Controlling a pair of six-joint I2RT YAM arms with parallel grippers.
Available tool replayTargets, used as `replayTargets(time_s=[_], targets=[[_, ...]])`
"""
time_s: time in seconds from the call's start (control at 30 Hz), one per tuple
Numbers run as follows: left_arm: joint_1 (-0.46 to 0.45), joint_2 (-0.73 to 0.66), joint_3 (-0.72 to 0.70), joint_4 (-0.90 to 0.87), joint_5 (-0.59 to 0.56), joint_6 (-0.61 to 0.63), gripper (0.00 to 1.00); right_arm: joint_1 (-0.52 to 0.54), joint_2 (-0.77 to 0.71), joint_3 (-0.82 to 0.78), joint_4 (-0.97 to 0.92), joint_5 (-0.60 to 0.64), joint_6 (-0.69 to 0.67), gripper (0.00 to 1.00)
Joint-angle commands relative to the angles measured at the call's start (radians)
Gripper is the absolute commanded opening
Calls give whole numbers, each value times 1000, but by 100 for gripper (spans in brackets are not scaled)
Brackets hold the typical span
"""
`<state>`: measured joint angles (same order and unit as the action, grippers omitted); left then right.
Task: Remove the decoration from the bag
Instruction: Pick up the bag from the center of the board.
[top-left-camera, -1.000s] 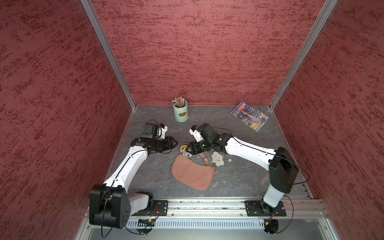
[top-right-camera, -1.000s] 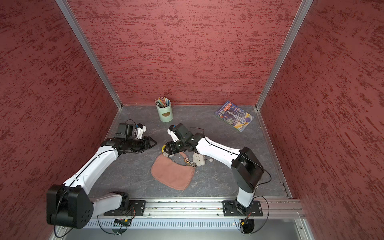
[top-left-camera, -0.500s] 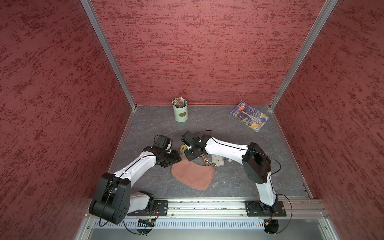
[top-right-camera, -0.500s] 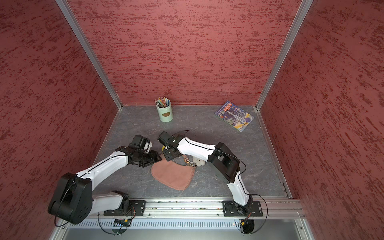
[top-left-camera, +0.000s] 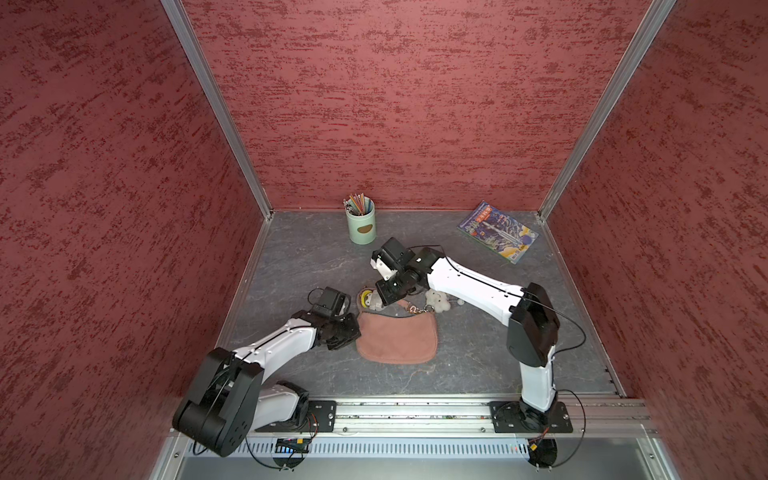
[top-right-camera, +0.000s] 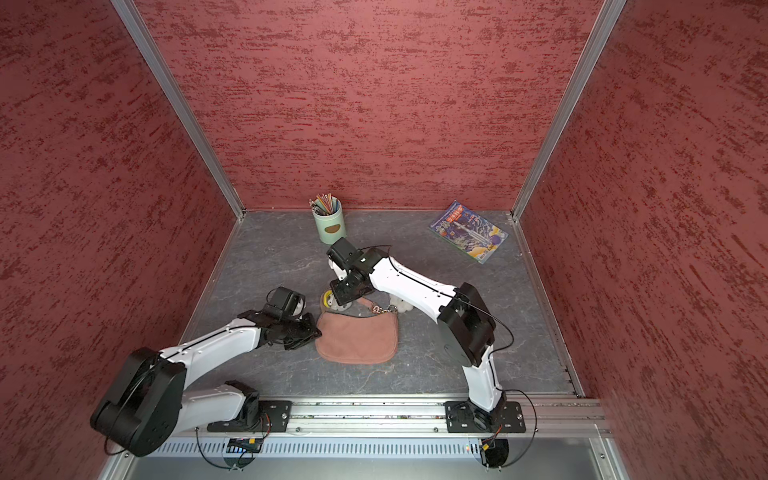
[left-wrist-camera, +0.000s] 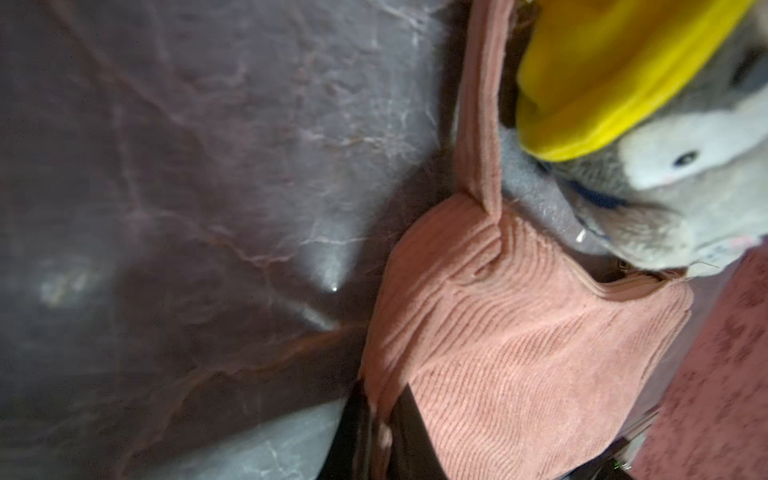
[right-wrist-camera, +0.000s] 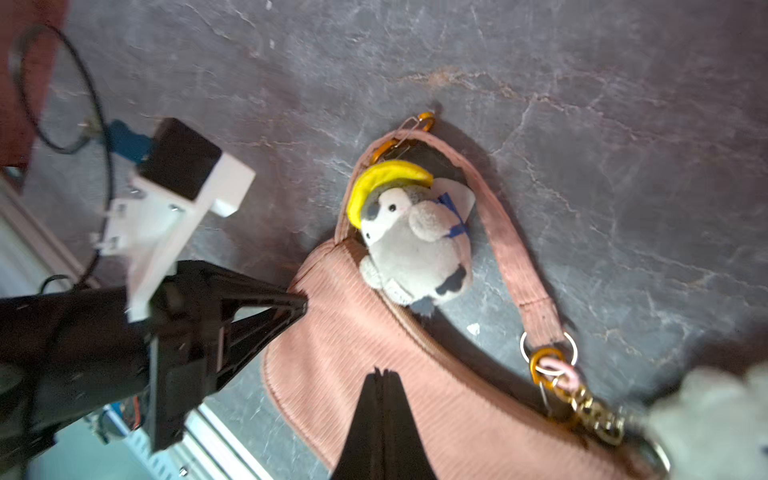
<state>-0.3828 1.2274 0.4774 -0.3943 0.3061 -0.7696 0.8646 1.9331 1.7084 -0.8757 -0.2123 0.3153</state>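
Dusty-pink ribbed-fabric crescent shoulder bag (top-left-camera: 397, 338) lies flat on the grey marbled tabletop (top-left-camera: 299, 266), its thin matching strap (right-wrist-camera: 511, 257) looped toward the back wall. The small white fluffy cloud-shaped plush decoration (top-left-camera: 437, 300) rests on the tabletop just behind the bag's right end. A gold chain (right-wrist-camera: 590, 409) joins it to the ring at that end of the strap. The white right forearm (top-right-camera: 407, 282) crosses above it and covers part of the plush in a top view; the right wrist view catches only a blurred edge of it.

Inside the strap loop lies a grey-and-white penguin plush charm with a yellow cap (right-wrist-camera: 411, 245), close beside the right gripper (right-wrist-camera: 381, 376). That gripper's fingers are pressed together with nothing between them, over the bag's body; whether they touch the fabric I cannot tell. The left gripper (right-wrist-camera: 302, 302) is pinched on the bag's left corner, with fabric showing between its fingers in the left wrist view.

Well apart, by the back wall, are a mint-green cup of coloured pencils (top-left-camera: 360, 226) and a colourful illustrated book (top-left-camera: 497, 231).
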Motion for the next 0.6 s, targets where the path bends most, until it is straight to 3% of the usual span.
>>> replayTargets(time_s=[0.0,0.03,0.1,0.17,0.3,0.43,0.5,0.57], targets=[[-3,-33,-30,-6,-53,-74,7,1,-44,-50,-48,-53,35,0],[-4,-38,-36,6,-50,-78,7,1,-45,-58,-44,-26,34,11],[-6,-34,-40,21,-38,-82,6,2,-28,-70,-12,28,23,51],[-11,-17,-39,32,-24,-74,5,1,19,-56,30,58,-6,62],[-14,2,-36,34,-1,-49,5,1,139,17,56,86,-70,66],[-12,-9,-37,20,-1,-35,4,3,212,39,117,42,-73,64],[-10,-7,-39,19,-2,-30,3,2,252,64,125,37,-62,60],[-10,-6,-41,16,-2,-30,2,1,267,94,120,40,-57,45]])
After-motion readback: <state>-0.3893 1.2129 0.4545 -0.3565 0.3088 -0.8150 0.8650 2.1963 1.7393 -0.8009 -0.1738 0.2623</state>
